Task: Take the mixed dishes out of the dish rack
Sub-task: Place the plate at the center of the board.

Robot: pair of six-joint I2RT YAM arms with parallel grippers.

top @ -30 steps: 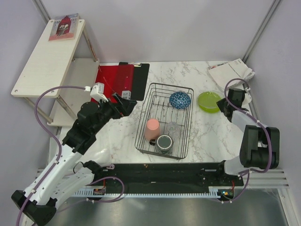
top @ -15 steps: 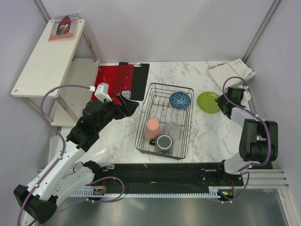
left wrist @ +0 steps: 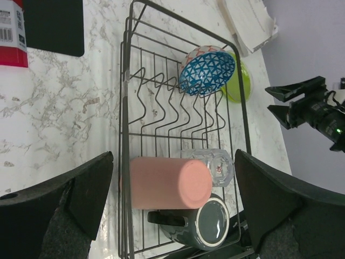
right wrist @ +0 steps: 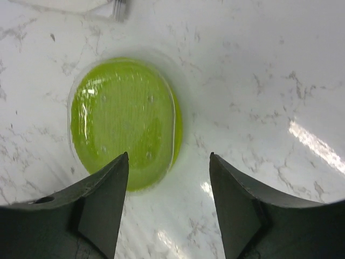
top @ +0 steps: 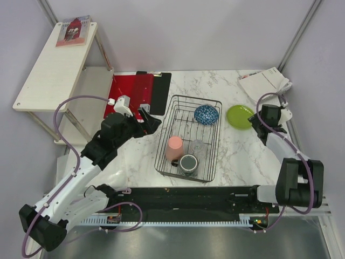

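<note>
dish rack (top: 183,118), with lime-green small plate (top: 239,116) flat to its right, right gripper (right wrist: 168,157) spread farther right, left gripper (top: 149,120) gaping at its left.

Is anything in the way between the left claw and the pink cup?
Only the wire side of the dish rack stands between the open left gripper and the pink cup standing upside down inside it. Nothing covers the cup from above.

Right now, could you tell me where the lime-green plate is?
In the top view, the lime-green plate lies flat on the table on the right side, just outside the far end of the dish rack, near the blue bowl.
</note>
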